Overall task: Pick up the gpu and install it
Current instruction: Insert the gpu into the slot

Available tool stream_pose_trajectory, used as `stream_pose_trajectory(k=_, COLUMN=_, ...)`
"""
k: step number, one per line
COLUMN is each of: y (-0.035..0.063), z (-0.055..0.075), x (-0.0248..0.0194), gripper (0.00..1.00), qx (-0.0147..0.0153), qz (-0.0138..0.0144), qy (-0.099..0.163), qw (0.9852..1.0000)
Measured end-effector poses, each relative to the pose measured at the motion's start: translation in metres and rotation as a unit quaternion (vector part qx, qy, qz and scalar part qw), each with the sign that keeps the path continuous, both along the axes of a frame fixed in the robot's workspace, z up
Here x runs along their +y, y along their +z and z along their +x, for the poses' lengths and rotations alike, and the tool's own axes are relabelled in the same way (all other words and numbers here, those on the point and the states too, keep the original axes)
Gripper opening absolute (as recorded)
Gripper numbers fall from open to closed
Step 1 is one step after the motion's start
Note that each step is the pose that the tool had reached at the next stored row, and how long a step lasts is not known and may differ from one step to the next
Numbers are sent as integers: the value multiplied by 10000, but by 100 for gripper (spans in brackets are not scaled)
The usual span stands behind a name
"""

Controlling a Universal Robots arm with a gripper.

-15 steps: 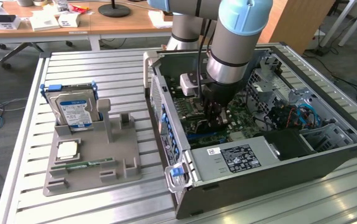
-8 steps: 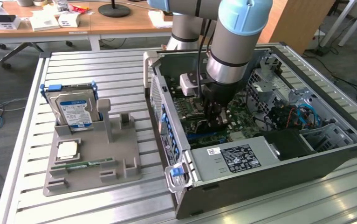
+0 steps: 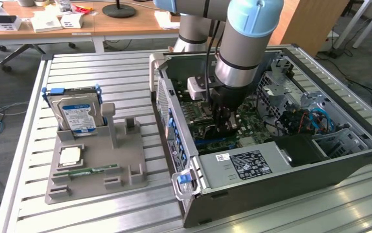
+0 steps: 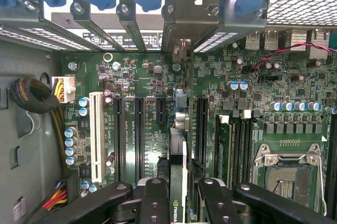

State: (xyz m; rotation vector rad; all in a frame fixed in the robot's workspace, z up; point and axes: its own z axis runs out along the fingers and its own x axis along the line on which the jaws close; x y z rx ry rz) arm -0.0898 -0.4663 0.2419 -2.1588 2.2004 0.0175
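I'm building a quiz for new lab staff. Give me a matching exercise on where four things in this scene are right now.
Things:
1. gpu
2. hard drive
3. RAM stick
4. gripper

Places:
A. on its long edge in the grey holder
B. standing upright at the back of the grey holder
C. edge-on between the gripper's fingers, over the motherboard
D. lowered inside the open computer case

Pairs: 1-C, 2-B, 3-A, 4-D
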Motion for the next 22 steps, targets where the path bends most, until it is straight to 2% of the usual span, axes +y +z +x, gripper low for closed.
stream_pose_trajectory(k=22, y=-5, z=-18, x=0, gripper=26, qx=-1, qz=1, qy=5, qw=10000)
